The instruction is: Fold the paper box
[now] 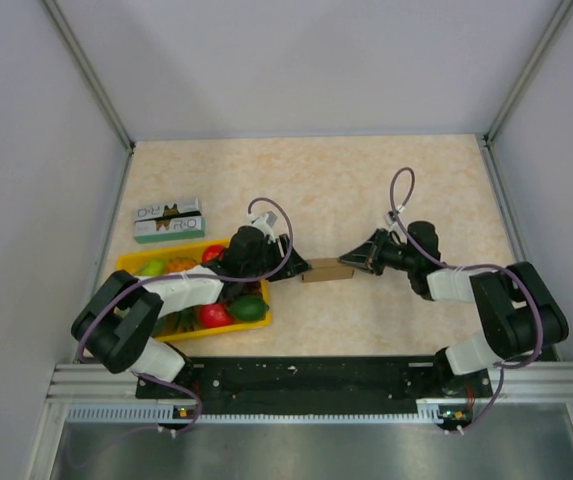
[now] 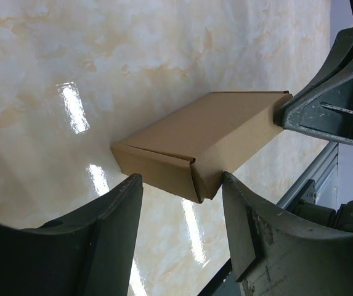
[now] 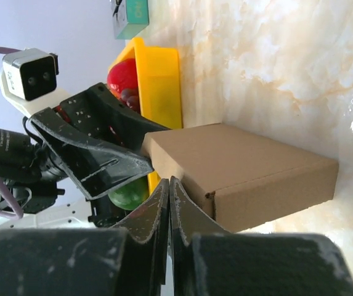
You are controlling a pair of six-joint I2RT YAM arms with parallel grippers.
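Your left gripper (image 2: 179, 185) stands wide, the near corner of the paper box (image 2: 207, 139) between its fingers. Your right gripper (image 3: 169, 185), fingers pressed together, noses the box's other end from 3 o'clock. The closed box lies mid-table (image 1: 366, 180), with the yellow tray (image 3: 161, 86) at its 9 o'clock. It looks light, stiff-walled and likely to skate on the glossy top, so pinch across the end walls, not the lid.

In the overhead view, the left arm (image 1: 166, 292) is stretching from 7 o'clock toward the centre. The left gripper (image 1: 289, 259) is pointing to 3 o'clock, fingers spread apart. The right arm (image 1: 486, 300) is curling in from 4 o'clock. The right gripper (image 1: 350, 258) is pointing to 9 o'clock, fingers pressed together.
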